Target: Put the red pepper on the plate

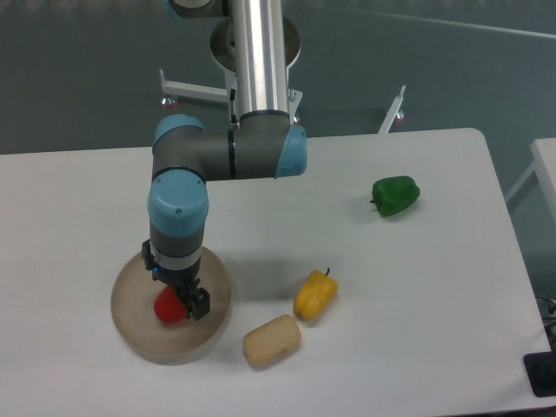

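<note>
The red pepper [168,307] is a small glossy red lump over the middle of the round beige-tan plate [139,326] at the front left of the table. My gripper [176,301] points down over the plate and is shut on the red pepper, whose top is hidden by the fingers. Whether the pepper touches the plate's surface I cannot tell.
A yellow pepper [314,294] lies right of the plate, with a beige bread-like lump [271,340] just in front of it. A green pepper [395,195] sits at the back right. The arm's elbow [228,155] hangs above the table's back middle.
</note>
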You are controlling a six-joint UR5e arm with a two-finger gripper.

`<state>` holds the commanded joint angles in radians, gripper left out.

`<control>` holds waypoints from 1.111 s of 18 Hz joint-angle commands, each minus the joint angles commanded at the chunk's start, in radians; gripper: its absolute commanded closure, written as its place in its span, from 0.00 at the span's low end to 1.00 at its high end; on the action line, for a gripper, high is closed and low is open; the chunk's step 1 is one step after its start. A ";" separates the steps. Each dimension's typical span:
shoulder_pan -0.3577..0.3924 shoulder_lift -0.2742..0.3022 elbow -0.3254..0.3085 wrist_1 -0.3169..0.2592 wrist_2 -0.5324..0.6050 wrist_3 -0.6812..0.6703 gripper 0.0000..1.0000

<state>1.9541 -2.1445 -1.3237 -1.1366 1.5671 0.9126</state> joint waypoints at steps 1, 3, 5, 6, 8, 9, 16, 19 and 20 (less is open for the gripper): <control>0.034 0.009 0.000 -0.006 0.026 0.034 0.00; 0.081 0.023 0.000 -0.020 0.022 0.089 0.00; 0.129 0.044 0.000 -0.052 0.005 0.146 0.00; 0.153 0.055 0.000 -0.073 -0.007 0.175 0.00; 0.205 0.075 0.001 -0.119 -0.019 0.253 0.00; 0.222 0.081 0.008 -0.136 -0.015 0.294 0.00; 0.350 0.118 0.012 -0.267 0.019 0.483 0.00; 0.393 0.130 0.000 -0.272 0.008 0.569 0.00; 0.405 0.132 -0.006 -0.272 0.007 0.587 0.00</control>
<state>2.3591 -2.0126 -1.3299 -1.4082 1.5739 1.5000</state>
